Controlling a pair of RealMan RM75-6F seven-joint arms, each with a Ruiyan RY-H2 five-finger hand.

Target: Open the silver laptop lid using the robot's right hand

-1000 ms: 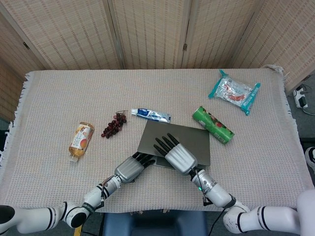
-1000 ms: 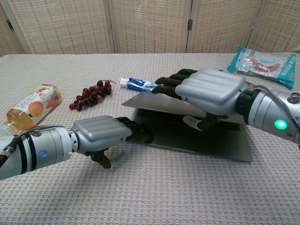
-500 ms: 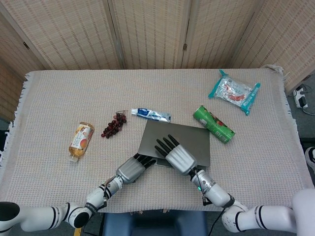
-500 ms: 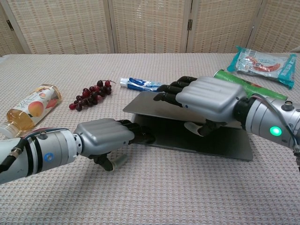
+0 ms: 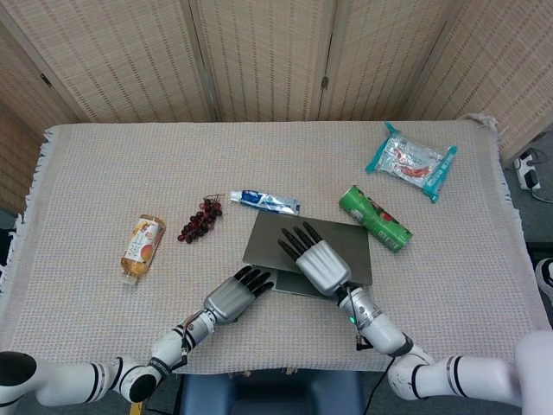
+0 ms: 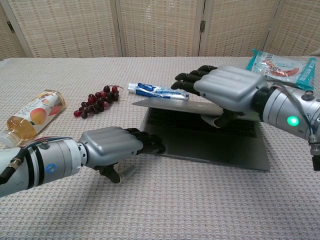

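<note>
The silver laptop [image 5: 259, 244] lies near the table's front middle, its lid [image 6: 165, 104] raised a little so the dark keyboard [image 6: 175, 120] shows. My right hand [image 5: 315, 259] grips the lid's front edge, fingers [image 6: 192, 80] spread over the top and thumb underneath [image 6: 212, 120]. My left hand [image 5: 233, 294] holds nothing and lies with its fingertips [image 6: 150, 142] on the front left corner of the base [image 6: 220, 150].
A toothpaste tube [image 5: 266, 202] lies just behind the laptop and a green chip can [image 5: 373, 219] at its right rear corner. Grapes [image 5: 199, 220] and a juice bottle [image 5: 143, 246] are to the left. A snack packet [image 5: 412, 162] is at the back right.
My right hand has lifted the lid's front edge higher and moved it away from me, uncovering more of the keyboard. The left hand has stayed on the base corner.
</note>
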